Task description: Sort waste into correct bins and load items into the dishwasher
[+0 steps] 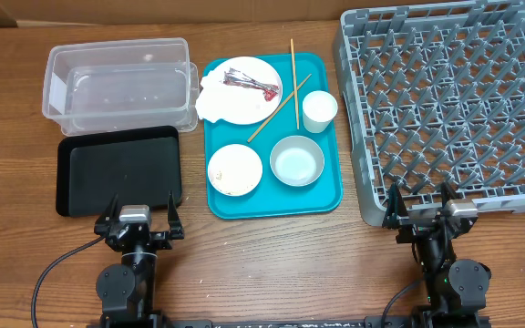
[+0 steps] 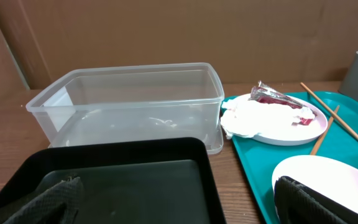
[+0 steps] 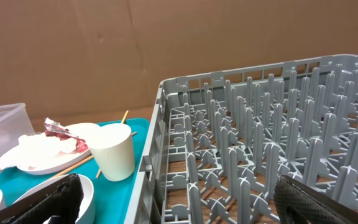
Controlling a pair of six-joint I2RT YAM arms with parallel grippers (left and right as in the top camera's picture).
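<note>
Overhead, the left gripper (image 1: 141, 219) and right gripper (image 1: 422, 210) are hanging with jaws released and empty, with the red-and-silver wrapper (image 1: 252, 84) lying on the pink plate (image 1: 253, 109) in the teal tray (image 1: 326, 196). The left wrist camera is catching the crumpled napkin (image 2: 244, 118) overhanging that plate toward the clear tub (image 2: 135, 93); the right wrist's is catching the white cup (image 3: 115, 155) upright beside the grey dish rack (image 3: 253, 149).

Crumpled napkin (image 1: 211, 98) and red wrapper (image 1: 252, 85) lie on the pink plate (image 1: 247, 109), chopsticks (image 1: 293, 64) crossed beside it.
</note>
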